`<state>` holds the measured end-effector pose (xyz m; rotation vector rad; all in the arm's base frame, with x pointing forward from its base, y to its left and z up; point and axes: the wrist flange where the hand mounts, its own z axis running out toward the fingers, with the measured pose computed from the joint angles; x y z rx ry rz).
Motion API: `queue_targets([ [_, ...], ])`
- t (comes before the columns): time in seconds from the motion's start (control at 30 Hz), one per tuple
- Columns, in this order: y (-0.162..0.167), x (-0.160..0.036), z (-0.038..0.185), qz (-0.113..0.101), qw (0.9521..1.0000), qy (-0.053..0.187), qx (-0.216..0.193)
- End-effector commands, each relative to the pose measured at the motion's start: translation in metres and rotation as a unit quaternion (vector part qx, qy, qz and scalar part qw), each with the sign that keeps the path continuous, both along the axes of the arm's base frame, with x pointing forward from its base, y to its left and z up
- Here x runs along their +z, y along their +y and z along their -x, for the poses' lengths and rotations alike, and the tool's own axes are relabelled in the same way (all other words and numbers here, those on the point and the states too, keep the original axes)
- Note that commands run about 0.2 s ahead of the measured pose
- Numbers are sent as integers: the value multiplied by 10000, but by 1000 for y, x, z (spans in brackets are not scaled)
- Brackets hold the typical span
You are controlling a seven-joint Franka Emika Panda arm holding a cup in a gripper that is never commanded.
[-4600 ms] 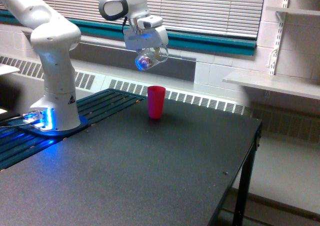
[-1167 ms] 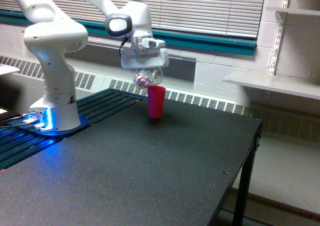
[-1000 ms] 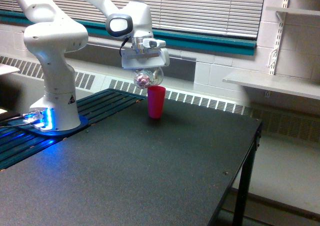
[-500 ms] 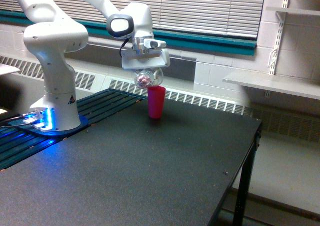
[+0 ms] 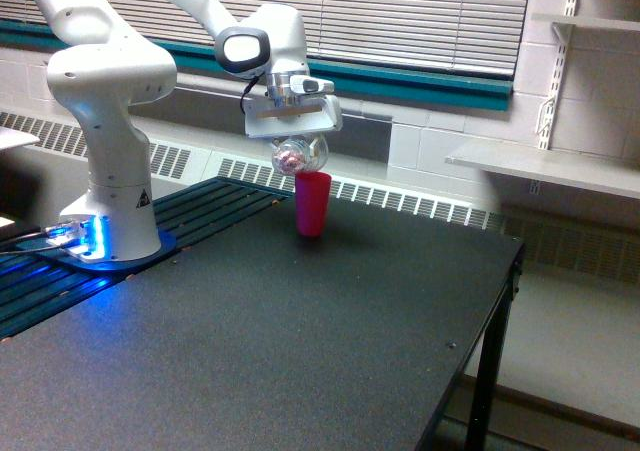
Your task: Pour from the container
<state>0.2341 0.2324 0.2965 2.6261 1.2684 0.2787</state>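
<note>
The container (image 5: 299, 155) is a small clear rounded cup with brownish-red bits showing through it. My gripper (image 5: 297, 141) is shut on it from the side, and it hangs just over the rim of the red plastic cup (image 5: 312, 203). That red cup stands upright on the black table (image 5: 300, 351), toward the back. The container sits a little to the exterior view's left of the red cup's centre. The fingertips are mostly hidden behind the container.
The arm's white base (image 5: 110, 211) stands on a blue-lit plate at the exterior view's left. A slatted dark panel (image 5: 200, 206) lies beside it. The table's edge (image 5: 490, 301) drops off at the exterior view's right. A wall shelf (image 5: 545, 166) is beyond.
Since 4.6 s ago the gripper has come down with the container to just above the red cup. Over the last second it has edged slightly to the exterior view's right.
</note>
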Motion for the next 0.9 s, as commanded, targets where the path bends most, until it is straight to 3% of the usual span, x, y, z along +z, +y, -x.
queue_targets([
  [0.03,-6,-4,-2,78,10000,-20,-54],
  [0.9,0,-4,-3,263,9995,-110,155],
])
